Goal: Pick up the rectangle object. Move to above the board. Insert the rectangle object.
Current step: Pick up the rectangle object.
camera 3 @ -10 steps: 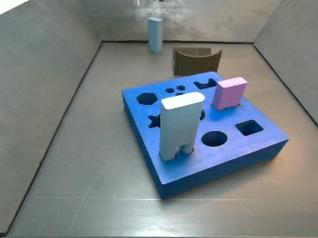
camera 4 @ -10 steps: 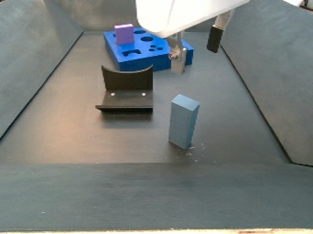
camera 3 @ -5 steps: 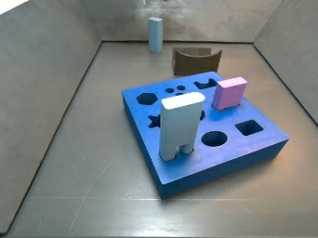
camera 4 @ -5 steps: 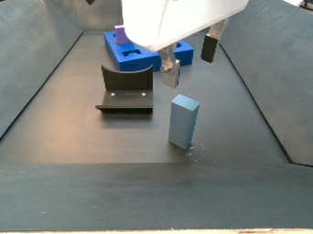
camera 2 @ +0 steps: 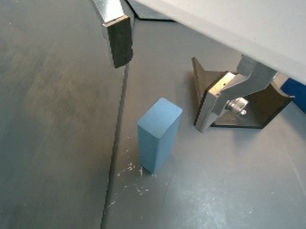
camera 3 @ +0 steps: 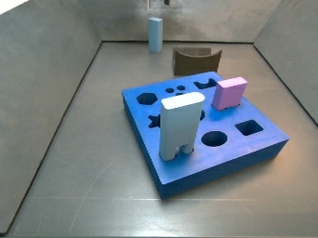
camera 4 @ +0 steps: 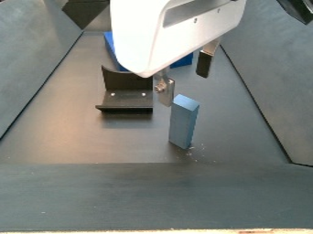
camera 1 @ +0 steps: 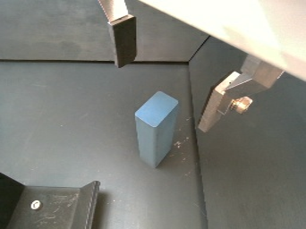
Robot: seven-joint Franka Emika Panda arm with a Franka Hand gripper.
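Note:
The rectangle object [camera 4: 185, 122] is a slim light-blue bar standing upright on the grey floor, far from the board [camera 3: 187, 177]; it also shows in a side view [camera 3: 154, 35] and in both wrist views [camera 1: 156, 128] [camera 2: 159, 136]. My gripper [camera 4: 184, 75] hangs open just above the bar's top, with nothing between its fingers [camera 1: 123, 40]. The bar's top lies below the gap between them, apart from both. Only the gripper's [camera 3: 158, 6] tips show at the frame's edge in a side view. The board [camera 4: 113, 44] is mostly hidden behind the hand.
A dark-brown fixture [camera 4: 124, 89] stands between bar and board, close beside the bar [camera 2: 257, 94]. A whitish notched block [camera 3: 181, 125] and a pink block [camera 3: 229, 93] stand in the board. Sloping grey walls [camera 3: 62, 102] enclose the floor.
The gripper has moved away from the board to over the bar and come lower, still open. The bar has not moved.

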